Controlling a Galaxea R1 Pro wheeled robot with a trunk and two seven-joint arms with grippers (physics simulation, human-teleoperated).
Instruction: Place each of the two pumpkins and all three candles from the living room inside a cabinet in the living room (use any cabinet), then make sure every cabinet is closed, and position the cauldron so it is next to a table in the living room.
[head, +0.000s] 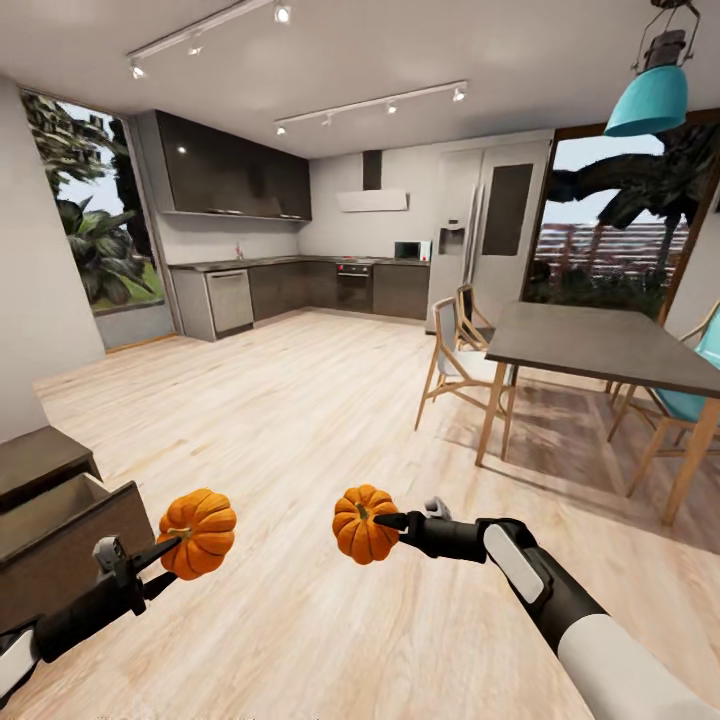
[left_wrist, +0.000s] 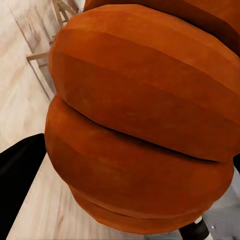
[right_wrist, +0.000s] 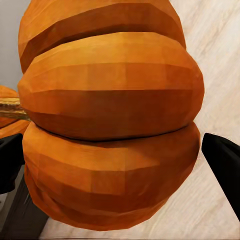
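Evidently both pumpkins were already in hand; the left gripper (head: 172, 553) was clamped on the left pumpkin (head: 200, 533), and the right gripper (head: 392, 521) was clamped on the right pumpkin (head: 364, 524), each held in the air above the pale wooden floor (head: 300, 420), well apart from one another. From the left wrist the left pumpkin (left_wrist: 140, 120) swelled close to the lens with a black finger (left_wrist: 20, 185) at its side; from the right wrist the right pumpkin (right_wrist: 110, 125) sat between two black fingers (right_wrist: 222, 170), and a sliver of the other pumpkin and its stem showed past it.

At the lower left edge of the head view stood the cabinet (head: 40, 470), dark brown, with one drawer (head: 70, 530) pulled out; the left pumpkin hung just beside that drawer's front corner, though not over its opening as far as could be told. Farther off were the dining table (head: 600, 345) with its chairs, and the kitchen beyond.

By my judgement the task was in its early part: the pumpkins were gathered but not yet stowed; the candles and the cauldron remained to be dealt with, none of them in sight; the open drawer would need shutting afterwards.
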